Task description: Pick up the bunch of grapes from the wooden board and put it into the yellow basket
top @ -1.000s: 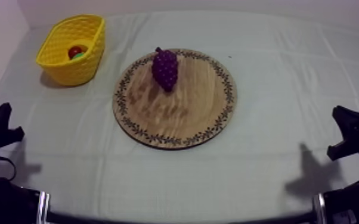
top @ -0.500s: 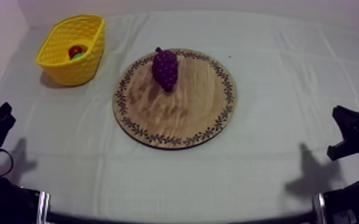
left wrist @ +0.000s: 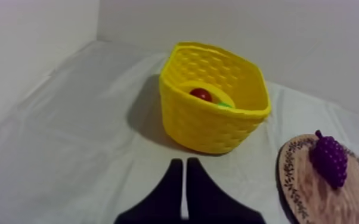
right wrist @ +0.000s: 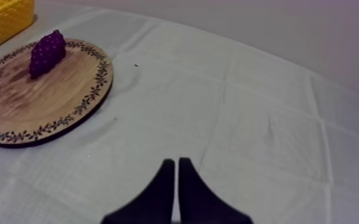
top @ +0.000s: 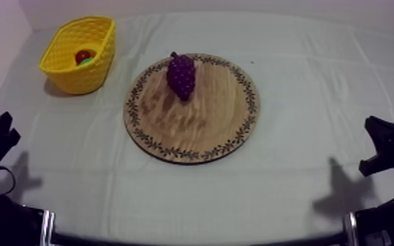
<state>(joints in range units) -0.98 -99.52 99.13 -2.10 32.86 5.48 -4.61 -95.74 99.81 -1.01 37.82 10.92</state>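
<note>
Purple bunch of grapes (top: 181,76) lies on the wooden board (top: 206,137), on its far-left part just inside the patterned rim, stem twd the far edge; nothing touches it. Yellow basket (top: 100,62) stands at the table's far left, apart from the board w/ grey-white cloth (top: 304,78) between; small red fruit (top: 82,56) inside it, a bit of green beside that. Left gripper (left wrist: 184,162) raised at the left side, fingers pressed together in a narrow wedge, holding nothing, aimed twd the basket; right gripper (right wrist: 173,161) low at the right side, likewise pressed together & empty, over bare cloth.
</note>
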